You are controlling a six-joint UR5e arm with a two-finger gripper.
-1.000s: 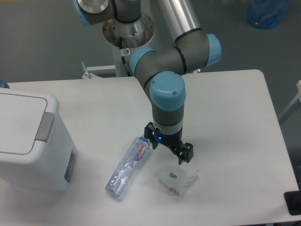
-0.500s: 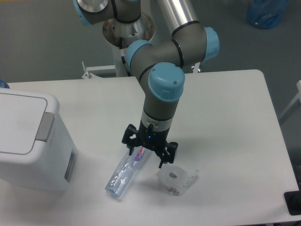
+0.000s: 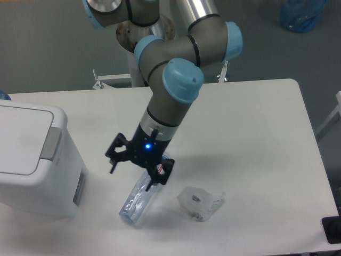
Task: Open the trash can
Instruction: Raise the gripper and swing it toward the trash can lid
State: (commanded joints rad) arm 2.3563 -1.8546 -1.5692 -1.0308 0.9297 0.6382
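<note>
Sitting at the left edge of the white table (image 3: 250, 133), partly cut off by the frame, the trash can (image 3: 37, 160) is seen as a large white boxy bin with rounded corners; its flat lid (image 3: 21, 140) lies closed, and a grey rectangular strip (image 3: 51, 143) is set at the lid's right edge. No writing can be made out on the bin. To its right, apart from it, the gripper (image 3: 137, 168) is held well above the table with its two black fingers spread wide, nothing being pinched between them; a small blue light is lit on its body. Just beneath and behind the gripper a clear plastic water bottle (image 3: 139, 200) lies on its side, its upper end hidden by the gripper; a label with red and purple marking is partly visible near the right finger, but the lettering is too small and covered to be read. Further right, near the bottle but not touching it, a small clear plastic wrapper (image 3: 201, 202) is lying on the table. The grey-and-blue arm (image 3: 176, 90) is bent down from a mount beyond the far table edge. A grey floor is seen behind, with a blue bag (image 3: 302, 15) at the upper right corner.
</note>
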